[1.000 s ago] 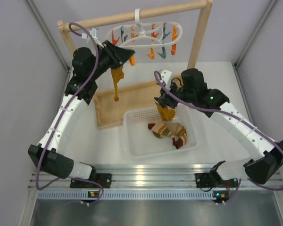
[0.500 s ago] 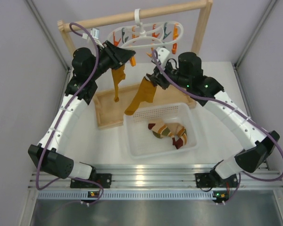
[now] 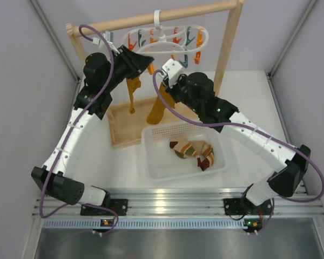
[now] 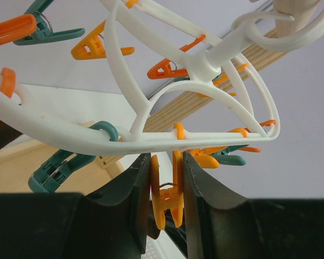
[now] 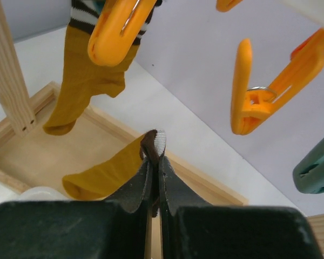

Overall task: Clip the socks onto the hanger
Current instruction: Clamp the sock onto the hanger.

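The left end effector (image 4: 167, 181) is up at the white plastic oval double-ring hanger (image 4: 70, 137), its two dark fingers pressed against either side of an orange plastic peg (image 4: 164, 199) dangling from the ring. One mustard-yellow fabric sock with a striped cuff (image 3: 132, 93) hangs pegged by its cuff under the hanger, above the flat wooden tray (image 3: 121, 129). The right end effector (image 5: 154, 154) is pinched tight on the cuff of a second mustard-yellow sock (image 5: 100, 177), just below the hanger, toe drooping. Red-and-brown striped socks (image 3: 194, 151) lie in the white perforated basket (image 3: 147, 156) on the bench (image 3: 124, 167).
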### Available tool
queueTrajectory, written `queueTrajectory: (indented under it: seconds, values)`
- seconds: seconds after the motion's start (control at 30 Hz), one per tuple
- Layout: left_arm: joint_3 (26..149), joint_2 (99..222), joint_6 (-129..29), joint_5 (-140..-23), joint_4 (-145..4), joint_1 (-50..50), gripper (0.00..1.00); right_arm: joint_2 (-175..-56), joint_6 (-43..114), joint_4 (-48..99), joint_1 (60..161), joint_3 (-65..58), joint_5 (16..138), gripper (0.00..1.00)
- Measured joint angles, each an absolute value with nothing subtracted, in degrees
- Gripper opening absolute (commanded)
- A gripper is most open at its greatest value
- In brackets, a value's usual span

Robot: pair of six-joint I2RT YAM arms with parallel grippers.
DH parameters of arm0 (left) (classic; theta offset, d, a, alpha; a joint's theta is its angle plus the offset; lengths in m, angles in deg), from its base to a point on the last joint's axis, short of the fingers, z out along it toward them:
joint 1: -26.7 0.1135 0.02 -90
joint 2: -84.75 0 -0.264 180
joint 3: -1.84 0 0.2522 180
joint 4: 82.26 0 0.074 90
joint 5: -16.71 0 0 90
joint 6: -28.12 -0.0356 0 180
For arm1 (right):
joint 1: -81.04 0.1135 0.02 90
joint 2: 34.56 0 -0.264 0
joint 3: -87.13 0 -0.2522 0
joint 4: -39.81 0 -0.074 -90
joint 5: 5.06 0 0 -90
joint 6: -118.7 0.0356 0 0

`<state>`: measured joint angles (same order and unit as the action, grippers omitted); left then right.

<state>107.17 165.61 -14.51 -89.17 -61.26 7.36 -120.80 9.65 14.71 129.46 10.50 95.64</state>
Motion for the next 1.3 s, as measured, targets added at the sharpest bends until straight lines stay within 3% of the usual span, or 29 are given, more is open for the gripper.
queueTrajectory:
  seconds: [0.7, 1.3]
  values:
    - [113.1, 168.2, -16.6, -70.2, -52.7, -0.1, 0.00, -125.2, 10.9, 22.2, 132.9, 12.4, 104.2, 0.00]
    - [114.1, 169.0, -18.8, -64.6, -51.9, -1.8, 0.00, -125.3, 12.0, 23.6, 133.5, 13.8, 106.2, 0.00]
